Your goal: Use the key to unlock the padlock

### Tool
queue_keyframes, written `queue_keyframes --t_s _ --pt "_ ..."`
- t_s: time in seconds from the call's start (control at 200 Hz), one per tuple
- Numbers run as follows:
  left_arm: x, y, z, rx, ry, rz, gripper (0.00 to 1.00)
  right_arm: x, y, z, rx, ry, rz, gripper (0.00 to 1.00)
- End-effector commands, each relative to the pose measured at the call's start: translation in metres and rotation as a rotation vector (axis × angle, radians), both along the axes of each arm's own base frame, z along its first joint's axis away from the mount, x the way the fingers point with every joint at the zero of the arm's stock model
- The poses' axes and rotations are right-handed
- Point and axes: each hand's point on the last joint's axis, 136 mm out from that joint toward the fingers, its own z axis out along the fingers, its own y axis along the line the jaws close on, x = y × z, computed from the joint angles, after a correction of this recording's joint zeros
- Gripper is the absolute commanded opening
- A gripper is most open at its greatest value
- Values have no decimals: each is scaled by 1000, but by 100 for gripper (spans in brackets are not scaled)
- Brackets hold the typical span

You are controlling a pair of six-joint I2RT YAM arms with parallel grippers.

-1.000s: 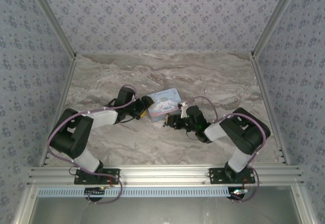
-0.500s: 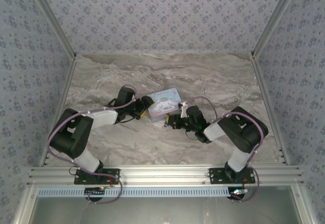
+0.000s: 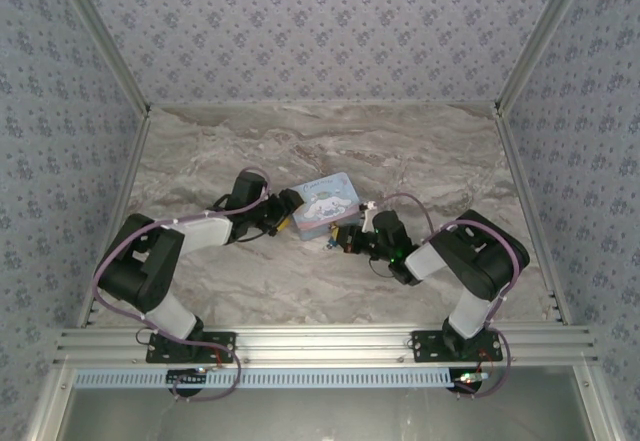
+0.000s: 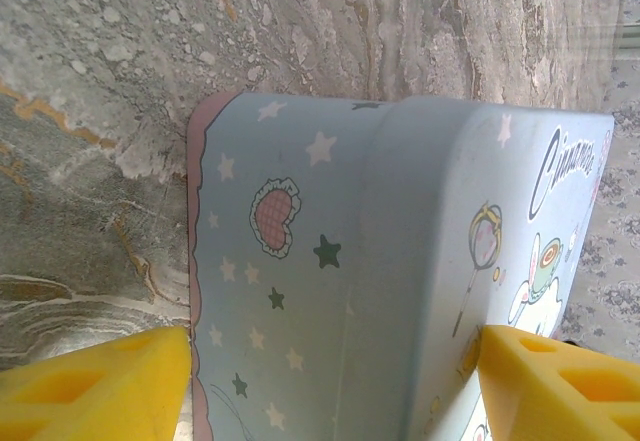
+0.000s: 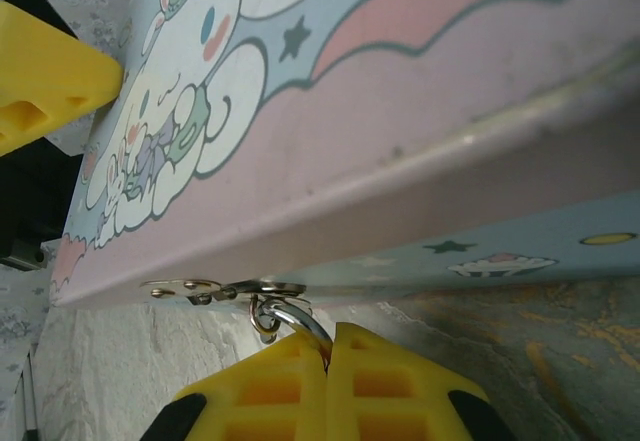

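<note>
Your left gripper [image 4: 335, 361] is spread wide across the end of the light blue cartoon-printed tin box [image 3: 325, 204], with the yellow pads [image 4: 100, 386] against both sides, so bracing looks done. Your right gripper [image 5: 328, 376] has its jaws pressed together on what I take to be the small blue padlock [image 5: 288, 318]. Only its silver shackle loop shows, the body is hidden by the fingers, and it hangs from the metal hasp [image 5: 215, 288] on the tin's near edge. The loop is threaded through the hasp, so I judge that key in, turn and shackle out are all left.
</note>
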Motion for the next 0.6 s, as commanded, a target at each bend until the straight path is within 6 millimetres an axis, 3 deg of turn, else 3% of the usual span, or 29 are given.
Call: queue_keyframes --t_s 0.0,0.595 --pt "-36 16 -45 108 169 -6 74 7 -11 -2 14 8 -68 4" --pt "-43 20 -48 116 174 -5 74 33 -18 34 191 39 -217 4"
